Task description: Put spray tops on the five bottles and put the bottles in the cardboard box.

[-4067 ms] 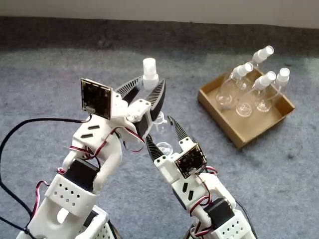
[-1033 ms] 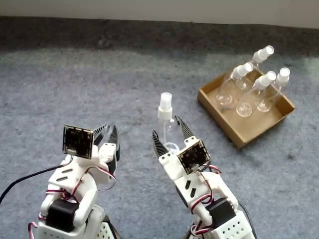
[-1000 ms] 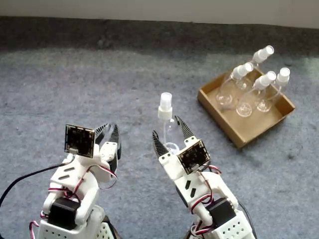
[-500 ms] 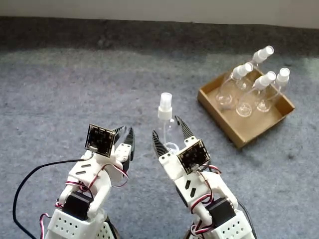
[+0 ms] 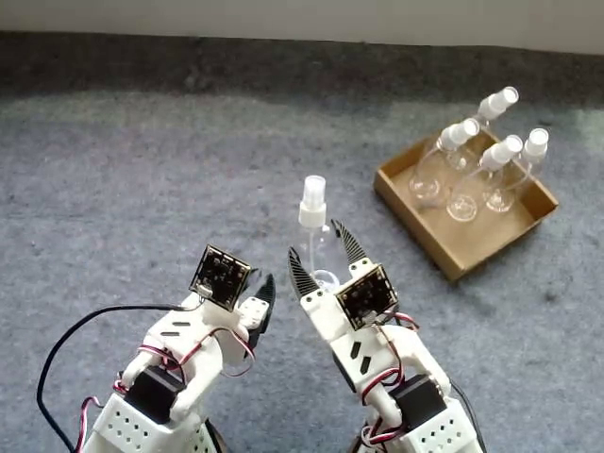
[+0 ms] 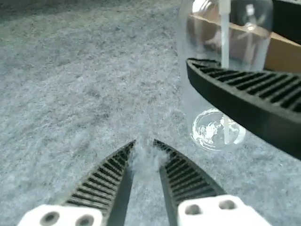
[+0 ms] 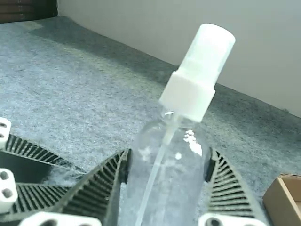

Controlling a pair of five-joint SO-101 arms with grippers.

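A clear bottle (image 5: 319, 247) with a white spray top (image 5: 311, 200) is held upright above the grey carpet, and my right gripper (image 5: 315, 241) is shut on its body. In the right wrist view both ribbed fingers press the bottle (image 7: 169, 179) below the spray top (image 7: 197, 75). My left gripper (image 5: 268, 289) is shut on nothing, low over the carpet just left of the bottle. The left wrist view shows its tips (image 6: 144, 141) nearly touching, with the bottle's base (image 6: 217, 131) a short way off. The cardboard box (image 5: 444, 247) at the right holds several capped bottles (image 5: 472, 160).
Open grey carpet lies to the left and behind the arms. A dark strip and a pale wall run along the far edge. A black cable (image 5: 85, 326) loops beside the left arm's base. The box's near corner (image 7: 288, 197) appears in the right wrist view.
The left arm, drawn back from the bottle after 4 s ago, has swung right towards it, its gripper shut. The right gripper and bottle have not moved.
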